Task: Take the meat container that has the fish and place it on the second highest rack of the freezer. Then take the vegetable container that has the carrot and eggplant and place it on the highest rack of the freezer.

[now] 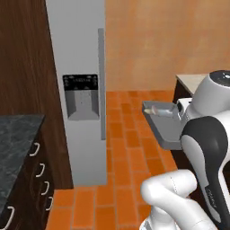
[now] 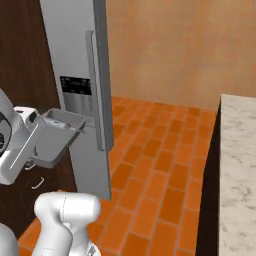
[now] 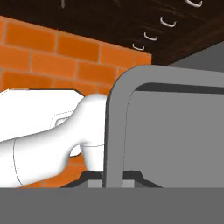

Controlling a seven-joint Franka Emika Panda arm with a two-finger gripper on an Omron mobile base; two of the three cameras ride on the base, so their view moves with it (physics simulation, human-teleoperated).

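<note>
A: Where is the meat container (image 1: pixel 162 127) right now?

B: Up in the air, carried by the arm over the brick floor (image 2: pixel 160 165), clear of any worktop. The gripper (image 3: pixel 113 181) is clamped shut on its rim; in the hand view the grey wall of the tray rises straight up from between the finger tips.

A: And the fish (image 1: pixel 160 110)?

B: A pale, thin shape lies along the far edge of the tray in the left base view. It looks loose in there, nothing pinning it.

A: So what worries you?

B: Three things. The grip is on one edge only, so the tray hangs out like a lever; a quick swing could twist it in the jaws or tip the fish over the low wall.

A: Second?

B: The freezer (image 1: pixel 81 90) appears closed from here. I see the grey door with its long handle (image 1: pixel 101 83) and the dispenser panel (image 1: pixel 81 95), no shelves. With the hand occupied, getting at the second highest rack is awkward.

A: Third?

B: In the right base view the tray's corner sits very near the door edge. A turn toward it could knock the tray against the door and jar it loose
</note>
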